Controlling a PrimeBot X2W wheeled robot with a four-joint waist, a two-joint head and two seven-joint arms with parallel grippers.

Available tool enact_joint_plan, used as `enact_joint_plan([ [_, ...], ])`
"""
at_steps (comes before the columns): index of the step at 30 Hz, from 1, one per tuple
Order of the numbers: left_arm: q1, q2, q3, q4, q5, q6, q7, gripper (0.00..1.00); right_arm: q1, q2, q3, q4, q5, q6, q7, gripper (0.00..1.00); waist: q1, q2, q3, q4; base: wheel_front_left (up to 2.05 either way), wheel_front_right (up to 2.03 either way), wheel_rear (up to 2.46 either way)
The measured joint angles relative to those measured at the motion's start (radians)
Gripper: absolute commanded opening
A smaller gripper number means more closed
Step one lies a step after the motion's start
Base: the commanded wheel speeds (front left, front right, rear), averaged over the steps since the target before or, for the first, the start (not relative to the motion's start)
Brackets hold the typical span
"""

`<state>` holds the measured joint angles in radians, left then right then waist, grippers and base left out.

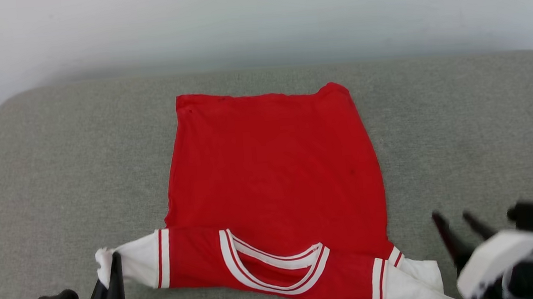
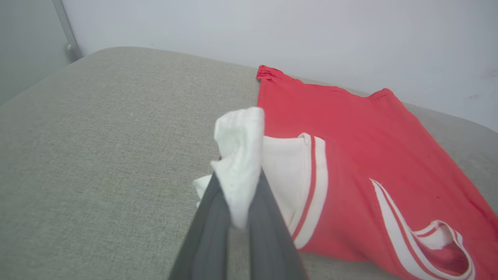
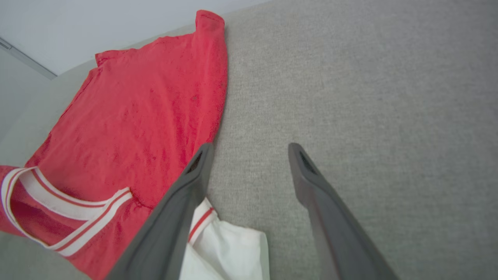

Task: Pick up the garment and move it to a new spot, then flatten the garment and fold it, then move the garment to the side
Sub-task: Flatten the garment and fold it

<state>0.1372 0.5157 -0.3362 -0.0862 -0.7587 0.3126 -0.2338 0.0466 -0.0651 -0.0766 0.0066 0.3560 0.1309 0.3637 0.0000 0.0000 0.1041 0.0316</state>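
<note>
- Pincers: the left pincer [image 1: 115, 264] was clamped on the white sleeve end [image 1: 136, 262] at the lower left of the head view. The right pincer [image 1: 454, 224] stood with its fingers apart and empty at the lower right, just beside the other sleeve end [image 1: 420, 274].
- Garment: the red jersey [image 1: 272, 168] lay plain side up across the middle of the grey cushion [image 1: 37, 161], hem toward the top of the frame.
- Progress: the body appeared flattened. The striped collar band [image 1: 274, 266] and both sleeves lay turned over along the bottom edge, which was judged to be a first fold. Further folds and the move aside seemed left to do.
- Edges: the side edges ran nearly straight, and the upper right hem corner rose slightly.
- Room: bare cushion lay broad on both sides of the jersey. The pale wall [image 1: 257, 19] closed off the top of the frame.
</note>
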Motion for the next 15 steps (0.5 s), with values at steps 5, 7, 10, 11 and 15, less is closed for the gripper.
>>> enact_joint_plan([
  [5, -0.065, -0.008, -0.009, -0.051, 0.029, -0.005, -0.007, 0.00, -0.290, -0.010, -0.037, 0.179, 0.012, 0.000, 0.008, 1.00, 0.0001, 0.0000, 0.056, 0.019, 0.00, 0.00, 0.00],
  [7, -0.098, -0.016, -0.020, -0.066, 0.043, -0.015, -0.009, 0.00, -0.410, -0.032, -0.045, 0.269, 0.012, 0.000, 0.031, 1.00, 0.0001, 0.0000, 0.084, 0.034, 0.00, 0.00, 0.00],
  [10, -0.155, -0.032, -0.035, -0.077, 0.059, -0.043, -0.013, 0.00, -0.577, -0.064, -0.055, 0.399, 0.010, 0.000, 0.097, 1.00, 0.0002, 0.0000, 0.127, 0.065, 0.00, 0.00, 0.00],
  [11, -0.170, -0.036, -0.040, -0.078, 0.066, -0.052, -0.016, 0.00, -0.626, -0.072, -0.056, 0.442, 0.009, 0.000, 0.119, 1.00, 0.0003, 0.0000, 0.140, 0.077, 0.00, 0.00, 0.00],
  [15, -0.214, -0.046, -0.053, -0.085, 0.082, -0.089, -0.017, 0.00, -0.806, -0.104, -0.048, 0.573, -0.016, 0.000, 0.216, 1.00, 0.0002, 0.0000, 0.198, 0.126, 0.00, 0.00, 0.00],
])
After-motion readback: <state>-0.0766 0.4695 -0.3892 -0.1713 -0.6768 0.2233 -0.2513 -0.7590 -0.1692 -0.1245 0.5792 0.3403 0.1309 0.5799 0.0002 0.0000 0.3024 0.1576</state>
